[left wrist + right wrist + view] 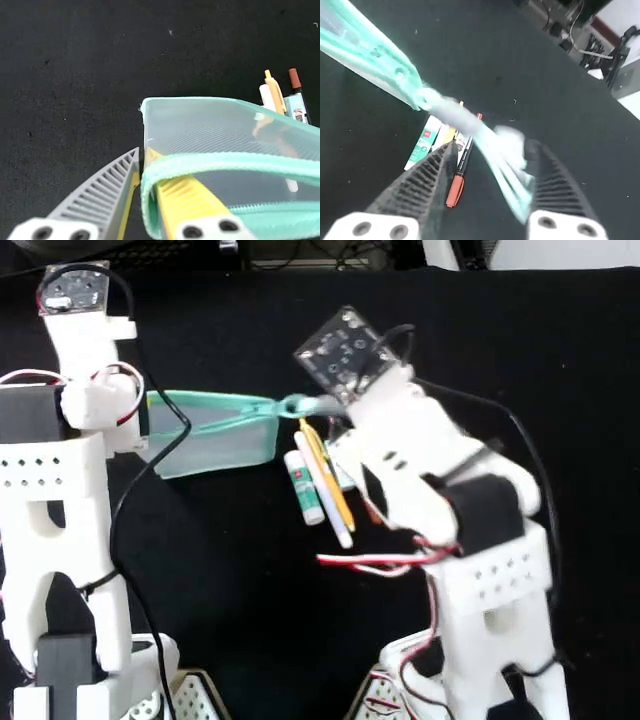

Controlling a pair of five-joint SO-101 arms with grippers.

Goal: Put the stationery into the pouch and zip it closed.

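Observation:
The teal mesh pouch (215, 430) is held up above the black table between the arms. My left gripper (143, 152) is shut on the pouch's (200, 130) end rim, with the yellow-padded finger (182, 200) under the rim and the grey finger (105, 190) outside. At the pouch's other end, the teal zip strap (470, 125) runs between the spread fingers of my right gripper (491, 145), which is open. The stationery lies on the table beside that gripper: a glue stick (305, 487), a white pen (325, 495), a yellow pen (330, 475) and a brown-capped pen (457, 182).
The table is covered in black cloth (250, 620). Both arm bases (60, 640) stand at the near edge with loose red and white wires (370, 562). Beyond the far table edge sit cables and equipment (575, 35).

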